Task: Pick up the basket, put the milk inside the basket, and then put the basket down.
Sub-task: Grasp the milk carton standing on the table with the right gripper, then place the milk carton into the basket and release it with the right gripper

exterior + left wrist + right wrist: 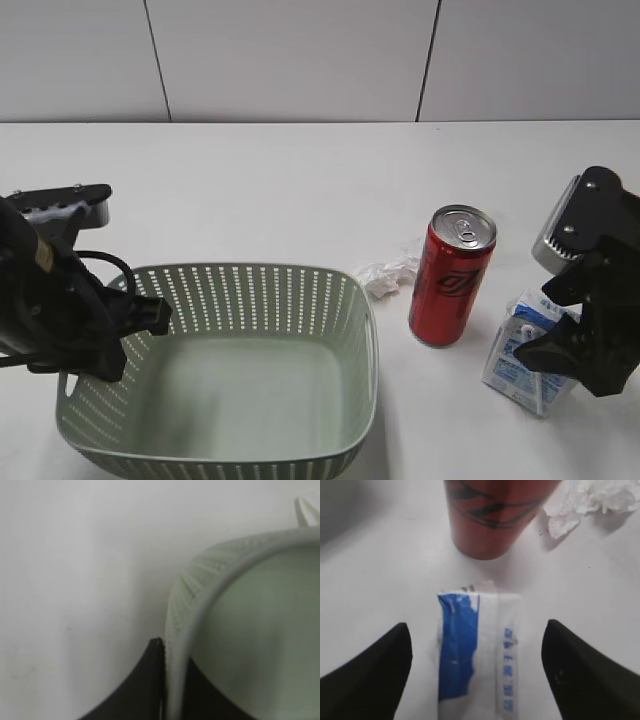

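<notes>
The pale green basket point(250, 390) sits at the front left of the table. My left gripper point(130, 320) is shut on its left rim; in the left wrist view the rim point(200, 610) runs between the two black fingers point(172, 680). The white and blue milk carton point(525, 355) stands at the right front. My right gripper point(560, 330) is open, with a finger on each side of the carton and not touching it. In the right wrist view the carton point(477, 650) lies between the spread fingers point(477, 670).
A tall red drink can point(452, 275) stands just left of the milk and shows beyond it in the right wrist view point(492, 515). A crumpled white tissue point(392, 272) lies between the can and the basket, and shows in the right wrist view point(587, 502).
</notes>
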